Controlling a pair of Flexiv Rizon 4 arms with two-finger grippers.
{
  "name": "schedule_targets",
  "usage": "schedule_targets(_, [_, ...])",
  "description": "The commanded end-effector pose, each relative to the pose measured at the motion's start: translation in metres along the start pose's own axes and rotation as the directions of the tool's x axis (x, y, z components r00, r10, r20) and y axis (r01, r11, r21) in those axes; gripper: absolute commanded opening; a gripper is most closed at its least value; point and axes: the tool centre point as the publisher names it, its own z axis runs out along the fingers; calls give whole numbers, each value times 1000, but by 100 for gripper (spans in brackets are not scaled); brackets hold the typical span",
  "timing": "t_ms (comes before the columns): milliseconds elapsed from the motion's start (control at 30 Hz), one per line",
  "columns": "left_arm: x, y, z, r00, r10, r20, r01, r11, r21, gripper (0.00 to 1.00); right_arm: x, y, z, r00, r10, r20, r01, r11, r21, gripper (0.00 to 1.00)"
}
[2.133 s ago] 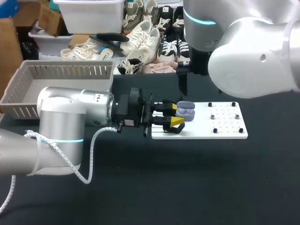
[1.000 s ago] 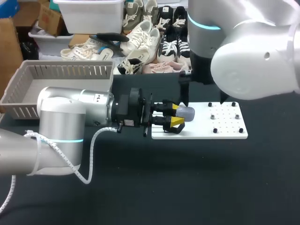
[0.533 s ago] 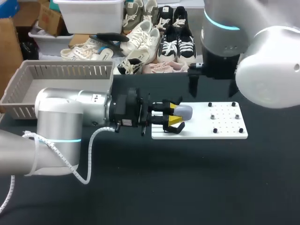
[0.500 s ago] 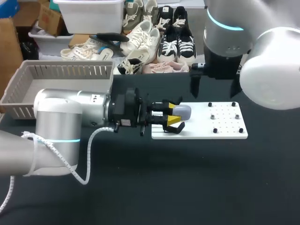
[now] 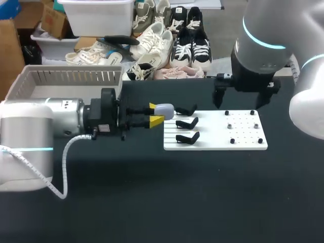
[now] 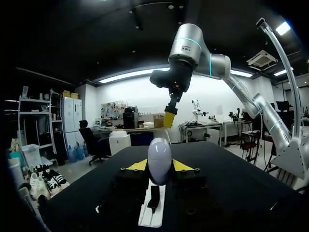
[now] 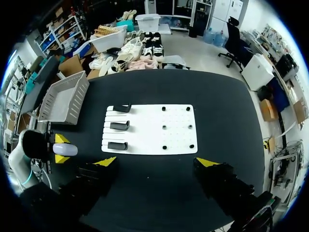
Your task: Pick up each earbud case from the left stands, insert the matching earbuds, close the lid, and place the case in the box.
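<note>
**Left gripper (image 5: 154, 114) pulls the shut case away from the stands**

Clamped from two sides between the yellow tips is the pale earbud case (image 6: 159, 166), lid down, held level above the black table (image 5: 202, 197). A second ago this same grip sat right at the stands (image 5: 186, 123). Now the left arm has drawn back toward its own side, and the case hangs just clear of the white board's (image 5: 243, 137) near edge, between the board and the grey slatted box (image 5: 71, 77). Two seconds ago the lid stood open with the earbuds showing, so the closing is done.

The right gripper (image 7: 157, 162), which had been low over the case, now hangs still over the far side of the board. Its fingers are spread wide with nothing between them.

All three stands are bare in the head and right wrist views.

By my reading, inserting and closing are finished for this case, and only the drop into the box remains. The left arm needs a short carry toward the box, then a release over its floor. With no case left on a stand, this looks like the last one.
</note>
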Motion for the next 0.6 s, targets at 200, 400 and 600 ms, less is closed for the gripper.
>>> schedule_targets(200, [-8, 31, -48, 997, 13, -81, -26, 987, -159, 0, 3, -1, 0, 1000, 4, 26, -4, 1000, 1, 100])
schedule_targets(400, [-8, 53, -79, 989, -13, -150, -23, 971, -238, 0, 3, -1, 0, 1000, 4, 26, -4, 1000, 1, 100])
schedule_targets(600, [-3, 77, -107, 978, -85, -188, 17, 941, -339, 0, 3, -1, 0, 1000, 4, 26, -4, 1000, 1, 100])
